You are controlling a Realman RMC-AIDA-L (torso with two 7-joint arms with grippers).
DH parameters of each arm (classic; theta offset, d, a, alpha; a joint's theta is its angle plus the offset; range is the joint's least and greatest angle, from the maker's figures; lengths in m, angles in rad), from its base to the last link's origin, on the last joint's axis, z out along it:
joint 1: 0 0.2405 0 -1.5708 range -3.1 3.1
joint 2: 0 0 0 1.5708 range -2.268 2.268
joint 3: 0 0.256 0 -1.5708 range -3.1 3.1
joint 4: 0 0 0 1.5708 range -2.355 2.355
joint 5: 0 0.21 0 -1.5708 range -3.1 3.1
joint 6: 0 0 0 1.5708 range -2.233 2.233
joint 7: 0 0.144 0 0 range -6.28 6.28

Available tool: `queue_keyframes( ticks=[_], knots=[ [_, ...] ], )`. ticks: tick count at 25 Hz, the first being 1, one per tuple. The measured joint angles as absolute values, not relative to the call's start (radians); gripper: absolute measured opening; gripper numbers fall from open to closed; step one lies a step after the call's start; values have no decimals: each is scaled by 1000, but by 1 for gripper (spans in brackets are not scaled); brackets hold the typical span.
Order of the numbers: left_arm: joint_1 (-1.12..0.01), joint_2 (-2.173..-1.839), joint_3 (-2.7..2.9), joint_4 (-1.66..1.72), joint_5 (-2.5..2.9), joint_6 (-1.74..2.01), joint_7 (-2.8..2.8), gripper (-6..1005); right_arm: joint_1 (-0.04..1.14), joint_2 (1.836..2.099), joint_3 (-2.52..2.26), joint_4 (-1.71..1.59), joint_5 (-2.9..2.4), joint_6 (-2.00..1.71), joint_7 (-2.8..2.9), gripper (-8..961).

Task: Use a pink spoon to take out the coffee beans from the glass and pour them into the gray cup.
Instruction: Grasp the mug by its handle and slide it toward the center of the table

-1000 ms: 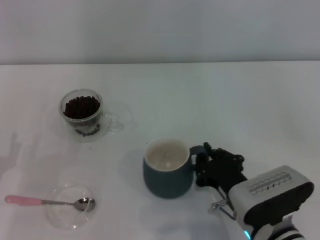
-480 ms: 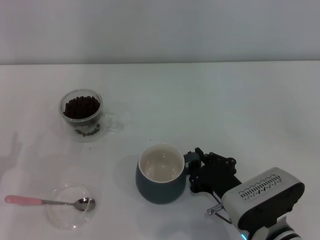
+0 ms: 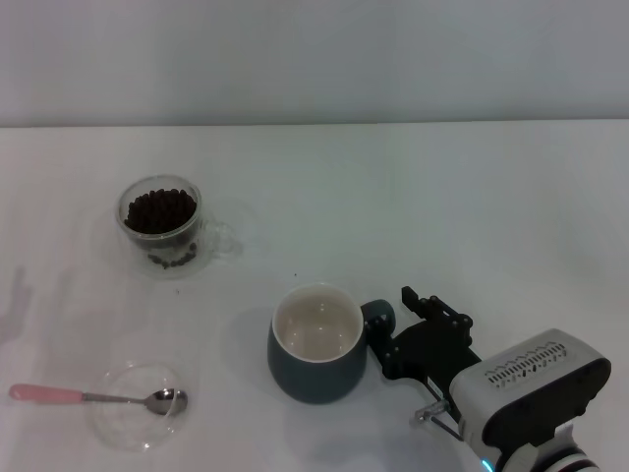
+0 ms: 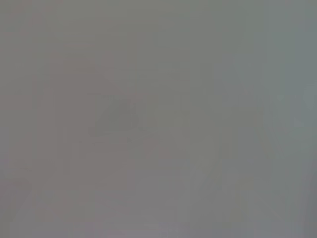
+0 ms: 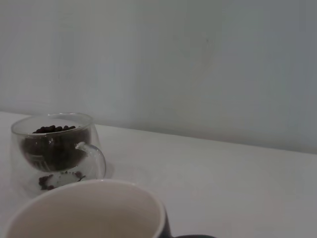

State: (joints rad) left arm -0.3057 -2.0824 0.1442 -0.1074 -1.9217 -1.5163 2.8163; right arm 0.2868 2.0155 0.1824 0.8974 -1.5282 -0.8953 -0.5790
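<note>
We judged step as cup positioning: right end effector [image 3: 393, 329] at gray cup [image 3: 316, 343] handle, grip state unclear. Pink spoon [image 3: 93, 396] untouched across dish [image 3: 118, 430]; coffee beans [image 3: 159, 209] in glass [image 3: 163, 228]. Next: fetch spoon. Left end effector unseen.

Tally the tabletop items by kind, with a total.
Cups: 2, the glass of coffee beans and the gray cup
Spoons: 1, the pink spoon
Dishes: 1, clear glass dish
Total: 4
The right tool is beside the gray cup's handle.
</note>
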Motion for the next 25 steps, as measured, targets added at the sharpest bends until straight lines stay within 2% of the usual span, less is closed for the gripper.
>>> queue_keyframes(
  ticks=[6, 11, 17, 25],
  knots=[
    [-298, -2083, 144, -105, -1922, -1519, 2816, 771, 282, 2013, 165, 897, -1528, -908, -548, 504],
    [-291, -2083, 144, -100, -1922, -1521, 2816, 772, 286, 2004, 142, 888, -1547, -915, -462, 756],
    [-290, -2082, 144, -98, -1922, -1522, 2816, 771, 279, 2002, 129, 835, -1678, -950, -279, 784],
    [-293, -2080, 144, -98, -1925, -1522, 2816, 770, 305, 1976, -1, 750, -1712, -1092, -14, 785]
  ],
)
